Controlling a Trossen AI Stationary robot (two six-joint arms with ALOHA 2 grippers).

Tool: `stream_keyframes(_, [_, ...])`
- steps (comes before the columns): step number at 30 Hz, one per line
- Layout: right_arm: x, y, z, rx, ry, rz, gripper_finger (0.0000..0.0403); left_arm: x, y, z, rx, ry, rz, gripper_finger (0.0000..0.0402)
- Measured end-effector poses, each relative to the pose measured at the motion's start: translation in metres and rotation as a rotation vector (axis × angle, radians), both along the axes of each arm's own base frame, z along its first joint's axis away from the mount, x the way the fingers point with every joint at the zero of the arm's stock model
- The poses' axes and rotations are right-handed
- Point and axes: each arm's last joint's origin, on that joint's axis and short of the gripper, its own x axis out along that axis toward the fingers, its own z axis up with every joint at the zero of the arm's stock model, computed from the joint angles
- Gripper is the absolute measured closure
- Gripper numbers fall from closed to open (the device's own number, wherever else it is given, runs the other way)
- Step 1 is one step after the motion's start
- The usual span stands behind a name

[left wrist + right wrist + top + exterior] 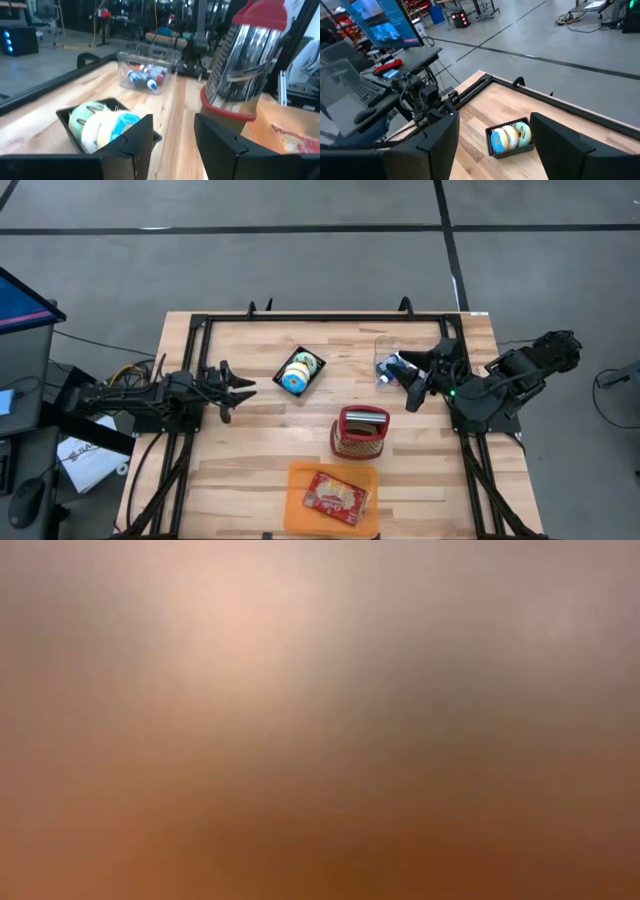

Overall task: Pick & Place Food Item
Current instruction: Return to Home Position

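With the donuts (298,373) lying in the bin (304,351), and the left gripper (238,392) left of it and right gripper (412,380) right of it both spread and empty, I judge placing done and only homing left, though my low view shows nothing.

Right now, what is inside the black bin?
Three donuts stand on edge, side by side, in the black bin: a blue donut, a white donut and a green donut. They cover the floor, so anything under them is hidden.

Grey concrete floor (300,270), dark seam lines (300,227) crossing; blue-lit monitor (380,20) on desk (417,56).
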Motion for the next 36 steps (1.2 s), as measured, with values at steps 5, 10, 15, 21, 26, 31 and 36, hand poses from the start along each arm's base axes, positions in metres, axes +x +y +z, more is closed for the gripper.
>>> stream_keyframes(5, [0.008,-0.006,0.006,-0.055,0.041,0.09,0.0168,0.002,0.0,-0.004,-0.004,0.043,0.0,0.0261])
stream_keyframes(10, [0.009,-0.032,0.029,-0.255,0.032,0.145,0.0168,0.004,0.0,-0.007,-0.006,0.075,0.001,0.0261])
stream_keyframes(15, [-0.009,-0.071,0.041,-0.377,0.058,0.202,0.0168,0.005,0.0,-0.009,-0.007,0.095,0.001,0.0261])
stream_keyframes(21, [-0.018,-0.112,0.018,-0.446,-0.028,0.256,0.0168,0.005,0.0,-0.01,-0.008,0.106,0.001,0.0261])
stream_keyframes(26, [-0.019,-0.146,-0.03,-0.474,-0.135,0.233,0.0168,0.005,0.0,-0.009,-0.007,0.105,0.001,0.0261])
stream_keyframes(31, [-0.028,-0.172,-0.087,-0.424,-0.194,0.204,0.0168,0.005,0.0,-0.009,-0.007,0.104,0.001,0.0261])
stream_keyframes(36, [-0.044,-0.179,-0.136,-0.389,-0.232,0.138,0.0168,0.005,0.0,-0.009,-0.007,0.105,0.001,0.0261])
